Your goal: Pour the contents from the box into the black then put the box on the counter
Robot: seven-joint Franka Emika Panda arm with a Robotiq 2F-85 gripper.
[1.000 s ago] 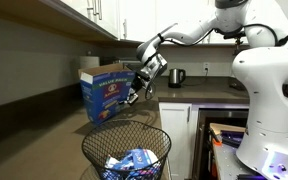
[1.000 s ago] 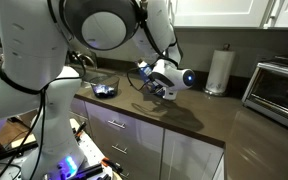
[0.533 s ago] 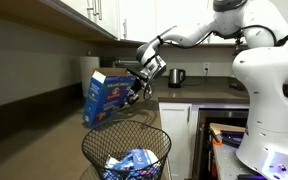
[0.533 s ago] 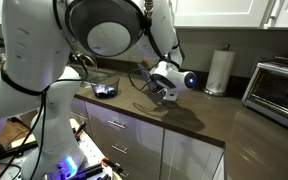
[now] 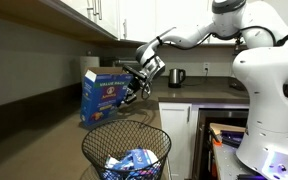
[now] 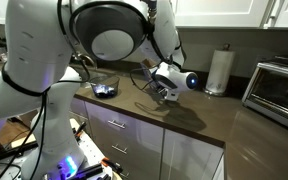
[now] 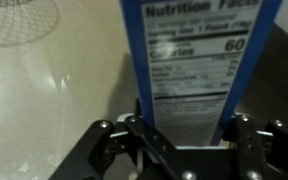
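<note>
One view, the wrist's, shows the box [image 7: 199, 60] between the gripper's [image 7: 184, 125] part-spread jaws; whether they actually grip it cannot be told.

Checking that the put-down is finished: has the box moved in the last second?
Yes. In an exterior view the box has changed its tilt, its bottom swinging to the left.
</note>
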